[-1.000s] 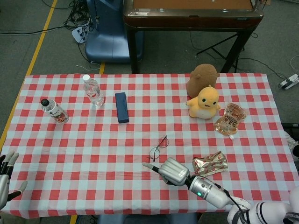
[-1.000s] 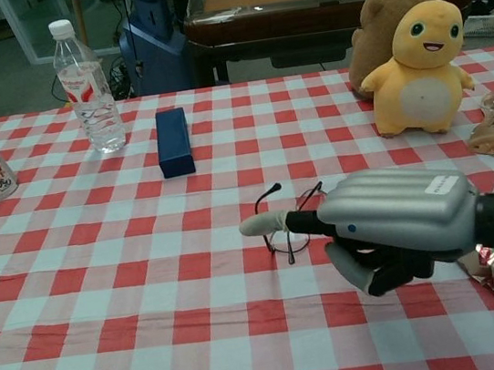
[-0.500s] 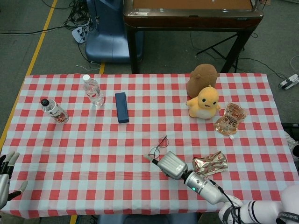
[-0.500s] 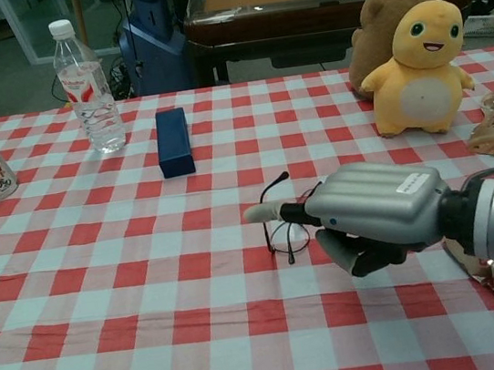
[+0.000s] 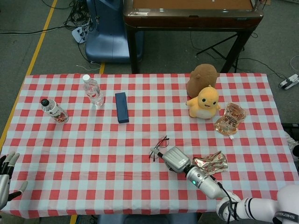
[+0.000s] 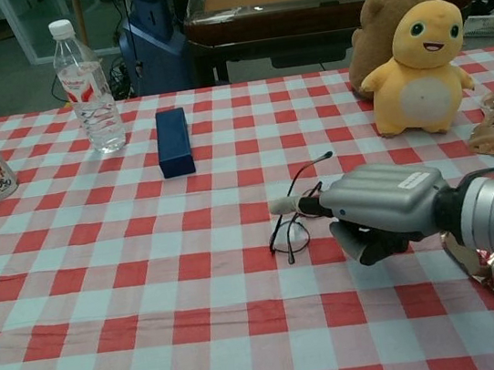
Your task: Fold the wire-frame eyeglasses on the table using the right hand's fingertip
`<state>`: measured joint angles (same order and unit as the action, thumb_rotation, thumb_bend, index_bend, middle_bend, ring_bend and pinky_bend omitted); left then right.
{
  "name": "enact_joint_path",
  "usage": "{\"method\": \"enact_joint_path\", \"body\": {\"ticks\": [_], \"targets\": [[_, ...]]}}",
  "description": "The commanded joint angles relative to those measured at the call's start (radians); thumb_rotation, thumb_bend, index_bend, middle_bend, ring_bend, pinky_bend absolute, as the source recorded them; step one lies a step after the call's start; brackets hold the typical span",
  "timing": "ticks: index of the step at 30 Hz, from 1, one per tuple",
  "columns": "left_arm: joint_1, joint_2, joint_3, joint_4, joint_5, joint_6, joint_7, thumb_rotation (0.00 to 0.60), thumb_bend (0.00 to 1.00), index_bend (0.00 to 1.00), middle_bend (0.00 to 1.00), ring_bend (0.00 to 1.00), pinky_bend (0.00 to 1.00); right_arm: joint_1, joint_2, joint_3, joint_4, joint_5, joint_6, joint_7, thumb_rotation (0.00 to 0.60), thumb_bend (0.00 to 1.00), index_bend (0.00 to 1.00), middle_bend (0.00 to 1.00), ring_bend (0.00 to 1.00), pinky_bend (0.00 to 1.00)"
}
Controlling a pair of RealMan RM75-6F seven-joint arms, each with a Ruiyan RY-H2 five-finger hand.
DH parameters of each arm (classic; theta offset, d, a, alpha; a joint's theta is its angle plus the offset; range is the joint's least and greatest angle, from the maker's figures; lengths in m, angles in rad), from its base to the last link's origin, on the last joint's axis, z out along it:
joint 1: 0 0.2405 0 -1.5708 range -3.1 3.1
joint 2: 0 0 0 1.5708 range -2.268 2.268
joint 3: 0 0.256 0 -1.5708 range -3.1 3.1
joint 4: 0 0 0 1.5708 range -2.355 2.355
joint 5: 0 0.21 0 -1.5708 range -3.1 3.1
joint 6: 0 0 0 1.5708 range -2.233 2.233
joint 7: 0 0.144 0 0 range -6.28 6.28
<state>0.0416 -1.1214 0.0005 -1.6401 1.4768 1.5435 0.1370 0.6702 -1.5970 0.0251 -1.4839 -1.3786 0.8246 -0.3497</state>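
The wire-frame eyeglasses (image 5: 158, 148) (image 6: 293, 234) lie on the checked tablecloth near the front middle. One temple sticks up and to the right in the chest view. My right hand (image 5: 175, 159) (image 6: 383, 204) lies just right of them, palm down. One finger is stretched out and its fingertip (image 6: 279, 206) touches the frame; the other fingers are curled under and hold nothing. My left hand (image 5: 5, 181) shows at the bottom left corner of the head view, off the table, with its fingers spread.
A dark blue case (image 5: 122, 107) (image 6: 173, 141) lies behind the glasses. A water bottle (image 5: 95, 91) and a drink bottle (image 5: 54, 111) stand at the left. Plush toys (image 5: 205, 102), a snack bag (image 5: 230, 119) and a foil wrapper (image 5: 212, 163) are at the right.
My right hand has moved forward and to the right along the glasses. The raised temple has swung to the right with the fingertip. The left hand has stayed still.
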Motion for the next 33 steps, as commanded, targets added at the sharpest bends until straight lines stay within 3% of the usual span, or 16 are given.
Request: {"method": "enact_joint_path", "body": {"ticks": [1,20,25,33], "targets": [[0.001,0.001,0.0,0.0,-0.001,0.001,-0.001,0.6,0.28,0.0,0.0,0.0,0.0,0.007,-0.007,0.007,0.015,0.024,-0.02,0.026,0.6,0.9,0.0,1.0,1.0,1.0],[0.004,-0.001,0.002,0.005,-0.005,0.0,-0.005,0.6,0.28,0.0,0.0,0.0,0.0,0.033,-0.03,0.015,0.089,0.083,-0.091,0.16,0.6,0.9,0.0,1.0,1.0,1.0],[0.005,0.0,0.001,0.007,-0.005,0.001,-0.008,0.6,0.28,0.0,0.0,0.0,0.0,0.016,0.003,0.02,0.053,0.055,-0.036,0.187,0.6,0.9,0.0,1.0,1.0,1.0],[-0.001,0.0,-0.005,0.009,-0.007,-0.003,-0.009,0.6,0.28,0.0,0.0,0.0,0.0,-0.058,0.148,0.009,-0.078,0.002,0.125,0.172,0.6,0.89,0.0,0.99,1.0,1.0]]}}
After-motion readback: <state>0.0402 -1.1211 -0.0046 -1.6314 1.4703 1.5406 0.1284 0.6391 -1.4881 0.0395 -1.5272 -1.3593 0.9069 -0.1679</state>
